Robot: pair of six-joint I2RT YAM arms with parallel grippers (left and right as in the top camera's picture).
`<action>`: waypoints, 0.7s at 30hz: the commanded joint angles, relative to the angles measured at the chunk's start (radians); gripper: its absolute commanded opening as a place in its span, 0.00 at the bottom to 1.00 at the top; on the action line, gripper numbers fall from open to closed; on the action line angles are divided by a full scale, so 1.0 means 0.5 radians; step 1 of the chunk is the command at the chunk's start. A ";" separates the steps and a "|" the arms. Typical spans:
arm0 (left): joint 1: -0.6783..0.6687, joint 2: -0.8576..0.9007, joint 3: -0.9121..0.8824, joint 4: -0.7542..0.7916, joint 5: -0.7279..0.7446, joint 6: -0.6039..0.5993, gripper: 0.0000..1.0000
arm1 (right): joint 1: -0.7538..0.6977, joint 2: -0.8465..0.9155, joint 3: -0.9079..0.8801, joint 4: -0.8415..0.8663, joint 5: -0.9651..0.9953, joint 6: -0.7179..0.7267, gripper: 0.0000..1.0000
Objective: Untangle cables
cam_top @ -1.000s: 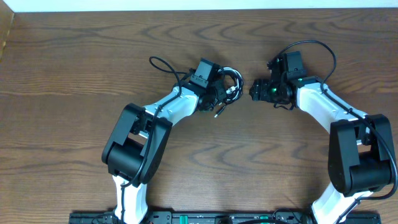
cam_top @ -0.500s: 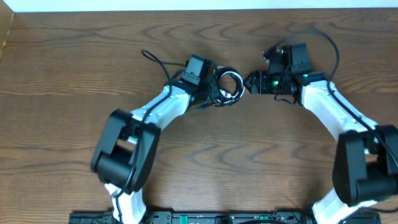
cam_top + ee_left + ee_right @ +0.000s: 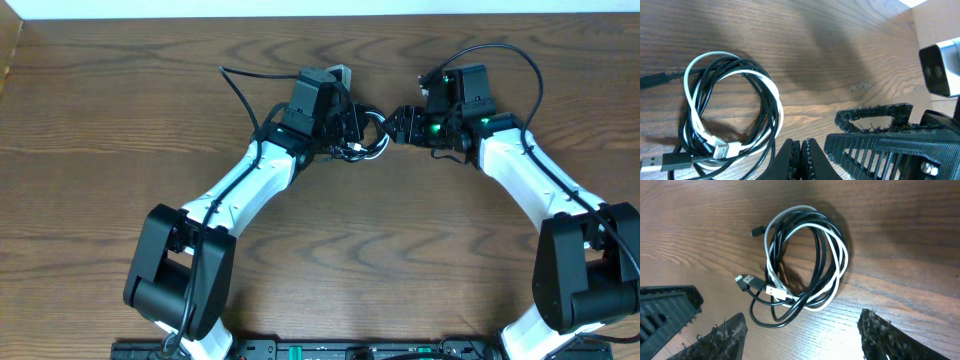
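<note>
Near the desk's (image 3: 120, 120) middle, black cable (image 3: 822, 255) and white cable (image 3: 842, 260) lie coiled together. Left gripper (image 3: 801, 155) is pressed together, seemingly empty; right gripper (image 3: 805, 335) is spread.

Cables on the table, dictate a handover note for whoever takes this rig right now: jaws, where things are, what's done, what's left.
Left gripper: jaws shut, holding nothing, beside the coil.
Right gripper: jaws open, empty, facing the coil.
Black cable and white cable lie wound together in one coil on the table, between the two arms, with their plug ends loose.
Done: nothing separated yet.
Left: grip one cable and draw it out of the other.
</note>
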 commanded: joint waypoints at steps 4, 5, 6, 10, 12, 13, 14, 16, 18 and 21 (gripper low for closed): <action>-0.003 0.035 -0.001 -0.139 -0.433 0.008 0.08 | 0.011 0.031 0.016 -0.020 0.102 0.044 0.68; -0.003 0.051 -0.002 -0.137 -0.469 0.008 0.09 | 0.011 0.031 0.016 -0.023 0.111 0.044 0.68; -0.003 0.072 -0.002 -0.134 -0.497 0.004 0.13 | 0.011 0.031 0.016 -0.024 0.124 0.045 0.68; -0.003 0.179 -0.002 -0.060 -0.521 -0.031 0.29 | 0.011 0.031 0.016 -0.025 0.144 0.045 0.67; -0.003 0.248 -0.002 0.005 -0.521 -0.055 0.31 | 0.011 0.031 0.016 -0.041 0.145 0.044 0.68; -0.003 0.277 -0.002 0.034 -0.521 -0.084 0.31 | 0.011 0.031 0.016 -0.050 0.146 0.043 0.68; -0.008 0.337 -0.002 0.095 -0.522 -0.128 0.32 | 0.011 0.031 0.016 -0.069 0.149 0.043 0.68; -0.021 0.395 -0.002 0.168 -0.520 -0.128 0.32 | 0.011 0.031 0.016 -0.084 0.159 0.034 0.68; -0.034 0.436 -0.002 0.223 -0.521 -0.128 0.32 | 0.011 0.031 0.016 -0.092 0.161 0.020 0.68; -0.055 0.485 -0.002 0.263 -0.523 -0.127 0.32 | 0.011 0.031 0.016 -0.106 0.161 0.009 0.68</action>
